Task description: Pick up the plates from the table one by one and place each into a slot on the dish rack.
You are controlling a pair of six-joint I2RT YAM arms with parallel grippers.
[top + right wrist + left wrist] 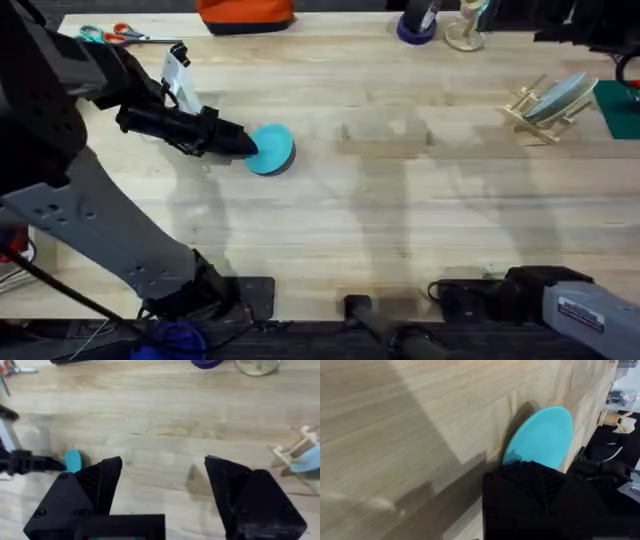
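The left gripper (243, 141) clamps the edge of the cyan plate (272, 148), tilted on the table (380, 220) left of centre in the overhead view. At upper right, the rack (545, 110) holds a pale blue plate (562, 95) upright between its pegs. The right gripper (162, 477), at the top right edge, gapes wide, holding nothing.

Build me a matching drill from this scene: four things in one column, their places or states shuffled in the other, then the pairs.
1. cyan plate
2. blue-grey plate
3. right claw
4. scissors

A. open above bare table
B. standing in the dish rack
C. at the table's far left edge
D. at the left claw's tip

Pairs: 1-D, 2-B, 3-A, 4-C
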